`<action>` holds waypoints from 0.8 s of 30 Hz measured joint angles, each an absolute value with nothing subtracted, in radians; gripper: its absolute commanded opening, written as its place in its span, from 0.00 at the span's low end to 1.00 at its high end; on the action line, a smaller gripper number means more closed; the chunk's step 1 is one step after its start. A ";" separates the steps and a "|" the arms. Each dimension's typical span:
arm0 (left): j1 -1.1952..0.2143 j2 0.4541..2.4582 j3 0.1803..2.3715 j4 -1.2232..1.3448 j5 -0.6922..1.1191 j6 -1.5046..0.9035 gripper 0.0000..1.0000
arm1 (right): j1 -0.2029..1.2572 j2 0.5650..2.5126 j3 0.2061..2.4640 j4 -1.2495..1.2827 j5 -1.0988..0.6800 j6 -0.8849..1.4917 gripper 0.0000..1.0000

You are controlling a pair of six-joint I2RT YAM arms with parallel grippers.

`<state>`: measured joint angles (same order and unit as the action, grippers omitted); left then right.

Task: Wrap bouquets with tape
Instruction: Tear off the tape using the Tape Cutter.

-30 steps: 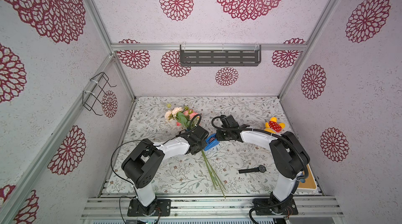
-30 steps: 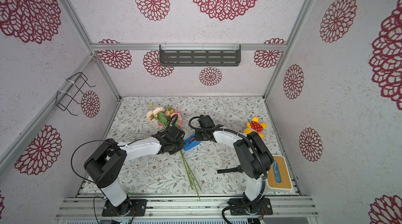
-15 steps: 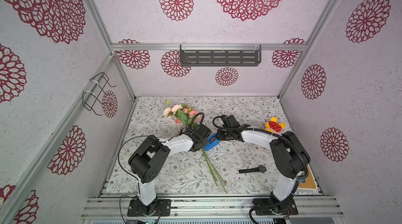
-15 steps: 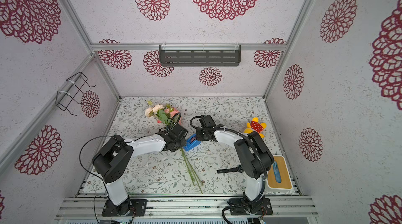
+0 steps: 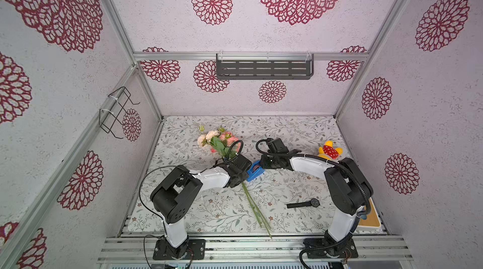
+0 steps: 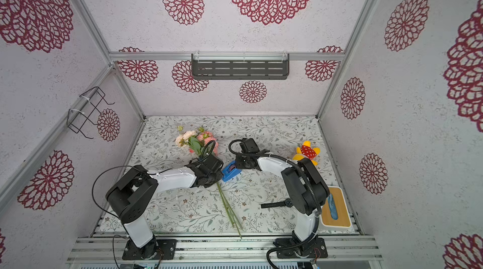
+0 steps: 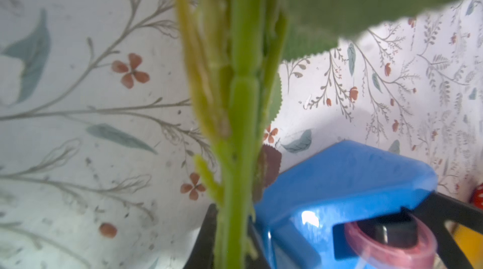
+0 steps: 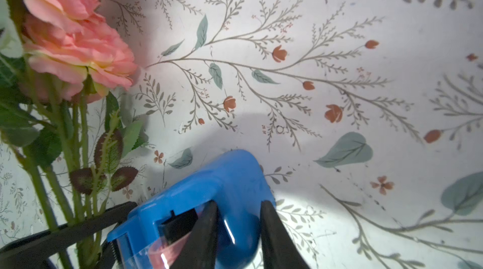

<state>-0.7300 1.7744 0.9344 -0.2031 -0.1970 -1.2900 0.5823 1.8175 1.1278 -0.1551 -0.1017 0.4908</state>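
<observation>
The bouquets (image 5: 217, 139) (image 6: 194, 137) lie aslant on the table, pink, peach and cream blooms toward the back, long green stems (image 5: 254, 207) running to the front edge. My left gripper (image 5: 239, 172) (image 7: 231, 231) is shut on the stems (image 7: 240, 113) midway. Just right of it stands the tape, a reddish roll (image 7: 392, 244) in a bright blue dispenser (image 5: 254, 172) (image 6: 231, 172) (image 8: 209, 194). My right gripper (image 5: 264, 166) (image 8: 239, 218) is shut on the dispenser's rounded end. Pink blooms (image 8: 73, 45) show in the right wrist view.
A yellow and red plush toy (image 5: 329, 150) (image 6: 307, 153) sits at the back right. A black wristwatch (image 5: 304, 204) (image 6: 278, 204) lies front right. A wood-topped white box (image 6: 335, 208) stands at the right front corner. Shelf (image 5: 264, 69) and wire basket (image 5: 117, 110) hang on the walls.
The left arm's elbow has shifted a little to the right and the bouquets have rocked slightly in its grip. The right arm and the dispenser have stayed put.
</observation>
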 measured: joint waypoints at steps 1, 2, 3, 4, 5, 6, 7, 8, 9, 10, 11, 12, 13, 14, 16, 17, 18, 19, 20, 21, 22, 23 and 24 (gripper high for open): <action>-0.726 1.752 0.922 -0.203 -0.199 -1.290 0.00 | 0.582 1.818 1.129 -0.156 -0.102 0.491 0.30; -0.724 1.725 0.913 -0.203 -0.200 -1.288 0.00 | 0.582 1.818 1.129 -0.157 -0.102 0.491 0.30; -0.719 1.695 0.903 -0.208 -0.201 -1.287 0.00 | 0.582 1.818 1.130 -0.158 -0.102 0.491 0.30; -0.710 1.661 0.891 -0.210 -0.202 -1.286 0.00 | 0.582 1.818 1.130 -0.159 -0.102 0.491 0.30; -0.701 1.634 0.881 -0.212 -0.202 -1.285 0.00 | 0.582 1.818 1.131 -0.160 -0.102 0.490 0.30; -0.690 1.607 0.874 -0.215 -0.207 -1.283 0.00 | 0.582 1.819 1.134 -0.163 -0.102 0.490 0.30; -0.682 1.588 0.868 -0.216 -0.212 -1.283 0.00 | 0.582 1.821 1.136 -0.167 -0.102 0.490 0.30; -0.677 1.579 0.867 -0.217 -0.215 -1.282 0.00 | 0.582 1.822 1.139 -0.170 -0.102 0.490 0.30; -0.670 1.575 0.866 -0.215 -0.216 -1.282 0.00 | 0.582 1.823 1.142 -0.173 -0.102 0.490 0.30; -0.669 1.579 0.866 -0.212 -0.215 -1.282 0.00 | 0.582 1.824 1.143 -0.175 -0.102 0.490 0.30; -0.669 1.588 0.866 -0.210 -0.213 -1.282 0.00 | 0.582 1.824 1.143 -0.176 -0.102 0.490 0.30; -0.671 1.607 0.866 -0.204 -0.202 -1.283 0.00 | 0.582 1.824 1.143 -0.176 -0.102 0.490 0.30; -0.674 1.629 0.868 -0.197 -0.191 -1.282 0.00 | 0.582 1.824 1.143 -0.176 -0.102 0.490 0.30; -0.678 1.658 0.872 -0.193 -0.181 -1.282 0.00 | 0.582 1.824 1.143 -0.176 -0.102 0.490 0.31; -0.686 1.724 0.891 -0.200 -0.159 -1.282 0.00 | 0.582 1.824 1.143 -0.178 -0.102 0.491 0.35; -0.690 1.750 0.902 -0.205 -0.152 -1.282 0.00 | 0.582 1.824 1.144 -0.180 -0.101 0.492 0.37; -0.695 1.768 0.915 -0.199 -0.147 -1.282 0.00 | 0.581 1.824 1.145 -0.183 -0.100 0.493 0.41; -0.696 1.769 0.926 -0.197 -0.140 -1.283 0.00 | 0.579 1.824 1.146 -0.189 -0.097 0.492 0.44; -0.698 1.769 0.930 -0.195 -0.139 -1.283 0.00 | 0.577 1.823 1.148 -0.194 -0.093 0.489 0.46; -0.699 1.768 0.932 -0.194 -0.139 -1.283 0.00 | 0.577 1.822 1.150 -0.203 -0.087 0.487 0.48; -0.699 1.768 0.932 -0.196 -0.139 -1.283 0.00 | 0.577 1.818 1.153 -0.217 -0.077 0.483 0.49; -0.699 1.768 0.930 -0.195 -0.140 -1.283 0.00 | 0.577 1.813 1.155 -0.230 -0.070 0.479 0.49; -0.699 1.767 0.926 -0.194 -0.140 -1.285 0.00 | 0.577 1.801 1.155 -0.246 -0.057 0.472 0.49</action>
